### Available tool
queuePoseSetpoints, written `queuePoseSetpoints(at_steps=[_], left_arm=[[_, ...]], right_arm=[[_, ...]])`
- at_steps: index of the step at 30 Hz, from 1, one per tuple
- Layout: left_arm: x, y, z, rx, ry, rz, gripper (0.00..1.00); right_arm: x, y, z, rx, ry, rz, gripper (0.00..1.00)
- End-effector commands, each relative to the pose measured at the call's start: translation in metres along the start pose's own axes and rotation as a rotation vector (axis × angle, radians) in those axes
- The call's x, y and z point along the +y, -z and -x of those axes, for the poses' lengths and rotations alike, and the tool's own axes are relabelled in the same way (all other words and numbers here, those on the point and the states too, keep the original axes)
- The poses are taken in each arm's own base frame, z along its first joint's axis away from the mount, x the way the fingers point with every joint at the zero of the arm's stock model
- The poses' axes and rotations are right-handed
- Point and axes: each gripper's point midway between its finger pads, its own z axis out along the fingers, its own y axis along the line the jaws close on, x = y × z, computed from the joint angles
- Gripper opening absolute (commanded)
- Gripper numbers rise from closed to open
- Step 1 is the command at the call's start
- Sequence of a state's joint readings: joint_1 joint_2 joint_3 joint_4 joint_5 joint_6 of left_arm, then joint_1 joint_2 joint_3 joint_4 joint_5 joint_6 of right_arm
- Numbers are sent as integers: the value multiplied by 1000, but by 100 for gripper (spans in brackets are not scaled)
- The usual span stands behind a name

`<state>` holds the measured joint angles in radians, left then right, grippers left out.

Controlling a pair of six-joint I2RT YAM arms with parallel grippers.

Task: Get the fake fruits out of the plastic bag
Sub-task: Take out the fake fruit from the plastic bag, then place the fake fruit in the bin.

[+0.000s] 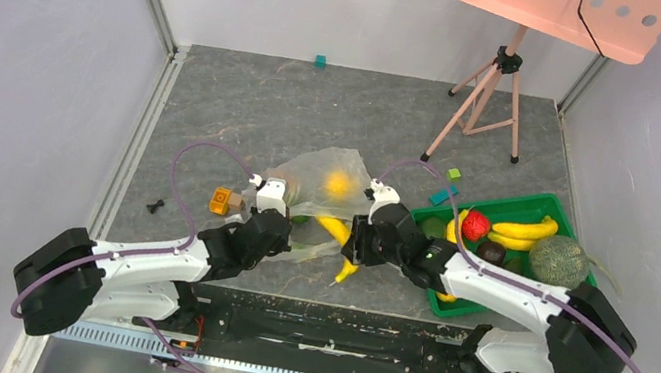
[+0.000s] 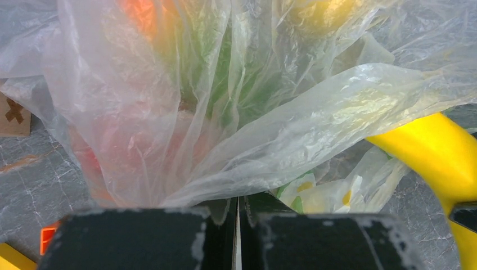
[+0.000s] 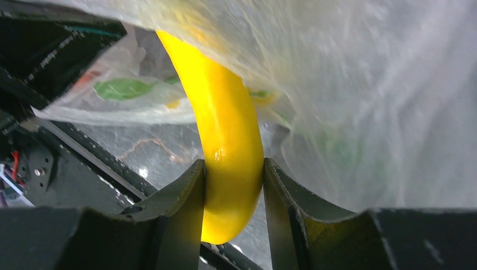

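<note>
The transparent plastic bag (image 1: 313,176) lies crumpled at the table's middle, with an orange fruit (image 1: 338,184) showing through it. My left gripper (image 1: 274,210) is at the bag's near left edge. In the left wrist view the gripper (image 2: 238,207) is shut on a fold of the bag (image 2: 225,101), and red, orange and green fruits blur through the film. My right gripper (image 1: 357,249) is shut on a yellow banana (image 1: 340,235) that sticks out of the bag's near side. In the right wrist view both fingers (image 3: 191,197) press the banana (image 3: 230,129) beside the bag (image 3: 371,84).
A green tray (image 1: 516,203) at the right holds bananas, a red fruit and a melon (image 1: 558,259). An orange block (image 1: 222,201) lies left of the bag. A tripod (image 1: 488,101) stands at the back right. A teal block (image 1: 321,61) lies at the far edge.
</note>
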<state>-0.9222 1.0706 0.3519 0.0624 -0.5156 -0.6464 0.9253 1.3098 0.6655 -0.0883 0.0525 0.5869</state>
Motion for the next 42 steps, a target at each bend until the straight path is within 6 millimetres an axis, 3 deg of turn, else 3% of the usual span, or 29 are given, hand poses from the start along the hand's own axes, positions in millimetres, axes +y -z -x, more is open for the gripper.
queuePoseSetpoints(at_steps=[1, 4, 11, 18, 27, 33, 38, 42], left_arm=[[-4, -2, 11, -46, 24, 0, 2], [-3, -2, 11, -46, 24, 2, 2], [-3, -2, 12, -46, 21, 5, 2], [-2, -1, 14, -48, 18, 11, 2], [-3, -1, 13, -42, 15, 9, 2], [-3, 0, 14, -47, 17, 10, 2], [-5, -2, 12, -36, 14, 3, 2], [-6, -1, 12, -36, 15, -1, 2]], right_arm=[[-17, 23, -5, -3, 66, -50, 28], [-21, 38, -9, -3, 99, -35, 28], [-7, 66, -17, -1, 155, 159, 25], [-7, 91, 8, -108, 148, 219, 24], [-64, 111, 43, -235, 66, -81, 20], [-104, 135, 57, -330, -23, -292, 19], [-147, 165, 59, -490, -198, -508, 23], [-170, 186, 52, -568, -298, -631, 22]])
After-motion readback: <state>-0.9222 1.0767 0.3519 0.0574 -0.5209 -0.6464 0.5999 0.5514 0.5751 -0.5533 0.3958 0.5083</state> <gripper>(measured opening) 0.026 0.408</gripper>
